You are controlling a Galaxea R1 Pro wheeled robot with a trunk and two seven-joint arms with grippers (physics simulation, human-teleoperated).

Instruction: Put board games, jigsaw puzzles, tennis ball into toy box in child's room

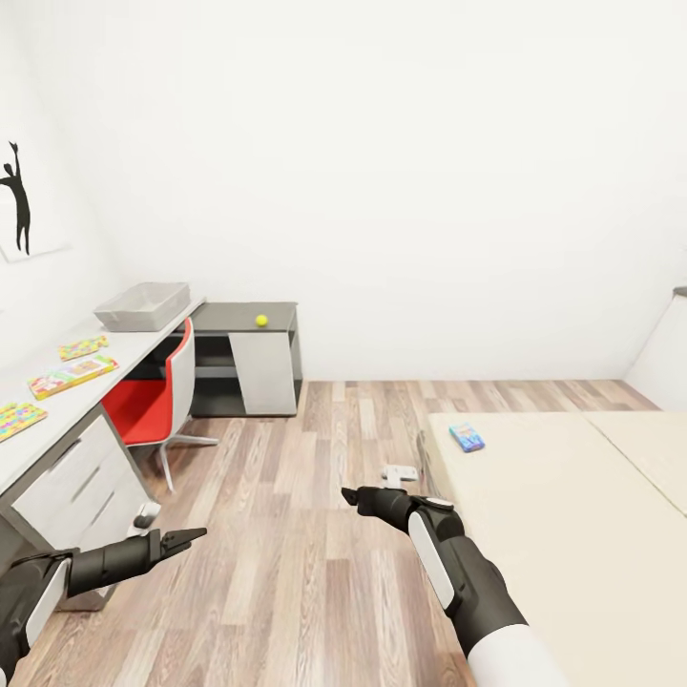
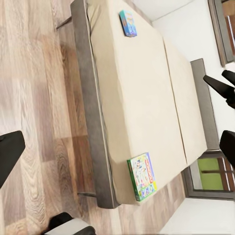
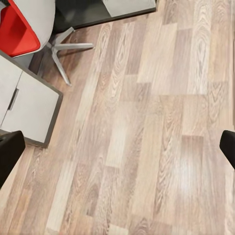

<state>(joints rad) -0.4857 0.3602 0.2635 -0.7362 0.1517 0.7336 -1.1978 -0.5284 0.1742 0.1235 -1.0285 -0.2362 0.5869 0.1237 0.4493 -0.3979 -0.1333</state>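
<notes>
The pale grey toy box point(image 1: 143, 305) sits at the far end of the long table point(image 1: 38, 448). On that table lie two jigsaw puzzles point(image 1: 83, 347) point(image 1: 17, 418) with a colourful board game point(image 1: 72, 375) between them. The tennis ball point(image 1: 260, 321) rests on the lower dark cabinet. The bed point(image 1: 563, 515) carries a small blue board game point(image 1: 467, 437) point(image 2: 128, 23), and a green-edged one point(image 2: 143, 176) lies near its other end. My left gripper point(image 1: 186, 539) point(image 2: 117, 152) and right gripper point(image 1: 358, 496) point(image 3: 117, 152) hang open and empty over the wood floor.
A red and white swivel chair point(image 1: 148, 401) stands at the table, its base point(image 3: 63, 46) on the floor. White drawer fronts point(image 1: 72, 487) face the aisle. A small pale part of my right arm shows by the bed's corner. A plank-floor aisle point(image 1: 286, 534) runs between table and bed.
</notes>
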